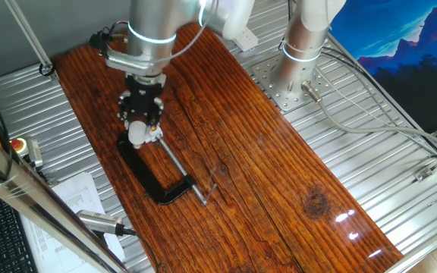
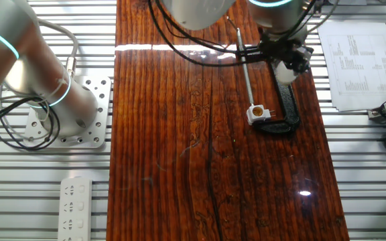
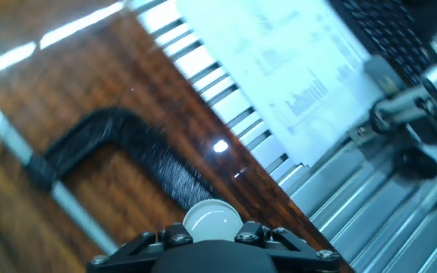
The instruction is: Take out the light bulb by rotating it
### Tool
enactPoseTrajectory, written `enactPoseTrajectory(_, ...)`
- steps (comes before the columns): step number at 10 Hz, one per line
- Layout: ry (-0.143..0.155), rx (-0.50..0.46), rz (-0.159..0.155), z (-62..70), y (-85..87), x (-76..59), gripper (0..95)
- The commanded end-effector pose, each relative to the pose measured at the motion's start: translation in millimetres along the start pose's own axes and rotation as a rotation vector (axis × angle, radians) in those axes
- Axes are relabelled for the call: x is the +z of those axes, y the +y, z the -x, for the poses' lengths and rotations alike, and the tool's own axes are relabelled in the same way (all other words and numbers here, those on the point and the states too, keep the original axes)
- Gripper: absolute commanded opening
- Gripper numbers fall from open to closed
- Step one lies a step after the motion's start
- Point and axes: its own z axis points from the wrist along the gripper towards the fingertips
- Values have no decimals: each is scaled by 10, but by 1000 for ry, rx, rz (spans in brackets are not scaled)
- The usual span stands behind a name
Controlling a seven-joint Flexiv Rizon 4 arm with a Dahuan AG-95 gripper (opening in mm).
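black two-finger gripper [image 1: 138, 130]: pinched on small whitish rounded light bulb [image 1: 137, 133] | held above black steel C-clamp [image 1: 152, 179] | white socket block [image 2: 257, 114]: clamped

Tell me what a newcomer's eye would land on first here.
First, the gripper holding a small white light bulb above the reddish wooden table. Next, the black clamp lying under it, with a small white socket block at one end, orange hole showing empty.
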Motion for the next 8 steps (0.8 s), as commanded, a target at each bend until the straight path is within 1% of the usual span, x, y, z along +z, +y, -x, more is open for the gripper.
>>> enactPoseTrajectory(1,36,189,6,355,-27,120,0)
enactPoseTrajectory(2,43,239,8,429,-41,152,0)
enactPoseTrajectory(3,22,245,-2,451,-44,167,0)
enactPoseTrajectory(4,11,246,-10,448,-44,172,0)
enactPoseTrajectory(5,-7,309,-27,436,-45,190,0)
enactPoseTrajectory(6,-29,351,-41,422,-48,229,0)
enactPoseTrajectory(7,-63,357,-59,399,-51,292,0)
enactPoseTrajectory(8,-97,384,-57,382,-51,337,0)
